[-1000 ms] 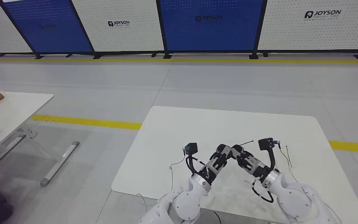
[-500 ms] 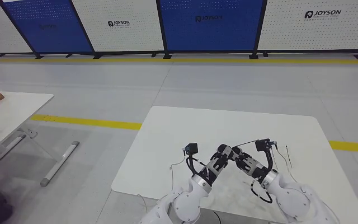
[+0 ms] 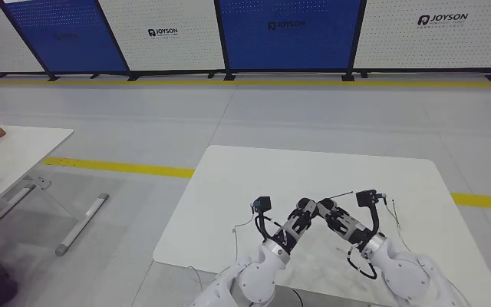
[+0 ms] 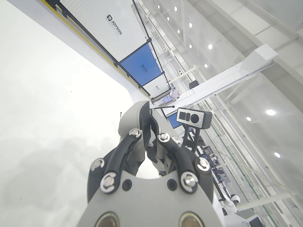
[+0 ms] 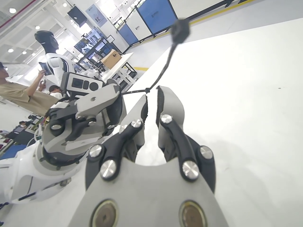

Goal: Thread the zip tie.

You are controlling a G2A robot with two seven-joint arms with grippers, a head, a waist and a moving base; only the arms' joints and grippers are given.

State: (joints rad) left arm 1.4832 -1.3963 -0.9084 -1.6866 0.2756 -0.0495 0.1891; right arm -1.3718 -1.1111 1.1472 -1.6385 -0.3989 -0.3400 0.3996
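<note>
Right wrist view: zip tie [image 5: 163, 69] clamped in closed left gripper [image 5: 120, 93], above table [image 5: 236, 83] — likely presenting it to right gripper [image 5: 152, 95] — barely parted, gripping nothing.

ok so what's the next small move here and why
Probably slide the right gripper a little along the zip tie toward its head, to steady it before bending. The left gripper is shut on one end, the strap kinks beside the right gripper, and the head end sticks out unsupported over the table.
</note>
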